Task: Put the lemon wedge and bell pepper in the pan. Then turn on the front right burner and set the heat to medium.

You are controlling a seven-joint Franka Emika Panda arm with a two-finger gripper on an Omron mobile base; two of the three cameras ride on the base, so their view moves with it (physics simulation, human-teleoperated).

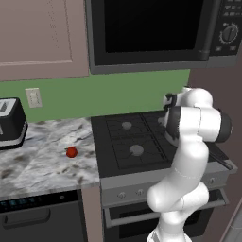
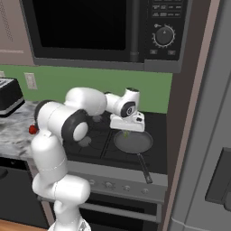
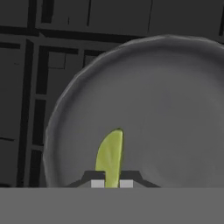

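Left base view first: at the far left a dark toaster (image 1: 10, 124) sits at the left edge of the marble counter (image 1: 42, 165), and the bell pepper (image 1: 71, 152) rests on that counter near its right edge, just short of the black cooktop (image 1: 127, 142), well apart from the arm. Moving right, in the right base view, the pan (image 2: 133, 141) sits over the front right burner, its dark handle reaching toward the cooktop's front edge. The gripper (image 2: 127, 131) hangs just above the pan's left part, clenched on the lemon wedge (image 3: 110, 157). In the hand view the wedge stands pinched between the two fingertips (image 3: 97, 183), pointing over the grey pan floor, inside the left rim (whether it touches the floor I cannot tell).

The step in hand looks like the release of the wedge. To do it well, I judge the hand should stay inside the rim, come low so the sliver cannot bounce out, then part the fingers fully and lift straight up before swinging left for the pepper.
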